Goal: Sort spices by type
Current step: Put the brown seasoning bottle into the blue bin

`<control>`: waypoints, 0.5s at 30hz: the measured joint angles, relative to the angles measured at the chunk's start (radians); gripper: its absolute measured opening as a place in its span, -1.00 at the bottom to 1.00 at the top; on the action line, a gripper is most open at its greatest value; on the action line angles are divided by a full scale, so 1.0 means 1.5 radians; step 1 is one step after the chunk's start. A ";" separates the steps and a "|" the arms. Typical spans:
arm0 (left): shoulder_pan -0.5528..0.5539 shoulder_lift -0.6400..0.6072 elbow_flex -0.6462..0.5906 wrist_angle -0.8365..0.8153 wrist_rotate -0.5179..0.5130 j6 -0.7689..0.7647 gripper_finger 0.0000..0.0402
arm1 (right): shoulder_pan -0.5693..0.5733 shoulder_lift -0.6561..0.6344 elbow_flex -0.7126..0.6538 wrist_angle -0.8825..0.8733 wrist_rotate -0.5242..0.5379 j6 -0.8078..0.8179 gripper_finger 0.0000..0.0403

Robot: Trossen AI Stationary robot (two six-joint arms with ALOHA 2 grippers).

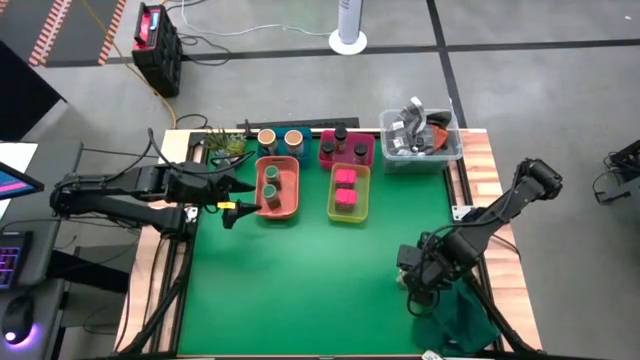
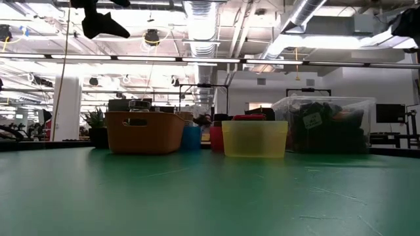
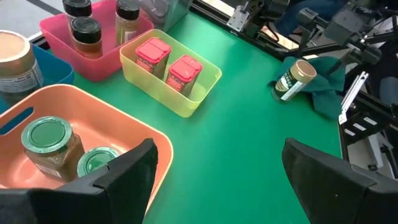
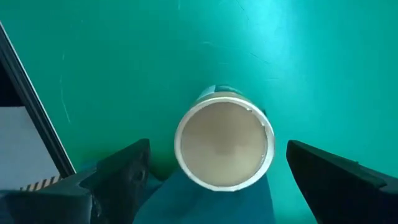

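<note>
My right gripper (image 4: 214,171) hangs directly over a tan-topped jar (image 4: 224,144), its fingers spread wide on either side of the lid and not touching it. That jar stands on the green table (image 1: 300,290) at the edge of a dark teal cloth (image 3: 323,87), well apart from the yellow tray (image 1: 349,193), toward the table's near right corner.

My left gripper (image 3: 214,180) waits with its fingers spread too, holding nothing, just beside the orange tray (image 1: 277,187), which sits immediately left of the yellow tray. Two green-topped jars (image 3: 46,140) stand in that orange tray. Two magenta boxes (image 3: 168,62) lie side by side inside the yellow tray itself. Behind the yellow tray, the pink tray (image 1: 346,149) holds small black-capped bottles (image 3: 84,31). Left of the pink tray, a blue tray (image 1: 280,140) carries two more tan-topped jars (image 1: 267,138). To the right of the pink tray stands a clear box (image 1: 420,137) of grey clutter.
</note>
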State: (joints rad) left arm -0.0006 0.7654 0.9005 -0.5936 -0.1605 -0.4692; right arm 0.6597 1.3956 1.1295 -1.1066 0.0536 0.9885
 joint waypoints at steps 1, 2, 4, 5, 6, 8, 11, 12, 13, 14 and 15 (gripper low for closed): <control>0.000 0.000 0.000 0.000 0.001 0.000 0.63 | 0.000 0.000 0.000 0.000 0.000 -0.005 0.99; 0.000 0.000 0.000 0.000 0.001 0.000 0.63 | 0.000 0.000 0.000 0.001 0.000 -0.009 0.99; 0.000 0.000 0.000 0.000 0.002 0.003 0.63 | 0.000 0.000 0.000 0.001 0.000 -0.017 0.99; 0.000 0.000 0.000 0.000 0.002 0.003 0.63 | 0.000 0.000 -0.001 0.000 0.000 -0.019 0.99; 0.000 0.000 0.000 0.000 0.002 0.004 0.63 | 0.000 0.000 -0.004 0.003 0.000 -0.020 0.99; 0.000 0.000 0.000 -0.001 0.002 0.006 0.63 | 0.000 0.000 -0.016 0.011 0.000 -0.019 0.99; 0.000 0.000 0.000 -0.001 0.002 0.008 0.63 | 0.000 0.000 -0.040 0.054 -0.004 -0.018 0.99; 0.000 0.000 0.000 -0.001 0.002 0.008 0.63 | 0.000 0.000 -0.044 0.064 -0.004 -0.019 0.99; 0.000 0.000 0.000 -0.001 0.002 0.007 0.63 | 0.000 0.000 -0.048 0.068 -0.004 -0.019 0.99; 0.000 0.000 0.000 -0.001 0.002 0.007 0.63 | -0.001 0.000 -0.049 0.066 -0.003 -0.019 0.99; 0.000 0.000 0.000 -0.001 0.002 0.007 0.63 | -0.004 0.000 -0.052 0.065 -0.002 -0.022 0.99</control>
State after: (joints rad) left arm -0.0003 0.7654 0.9005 -0.5957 -0.1574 -0.4580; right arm 0.6541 1.3956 1.0510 -1.0096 0.0509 0.9551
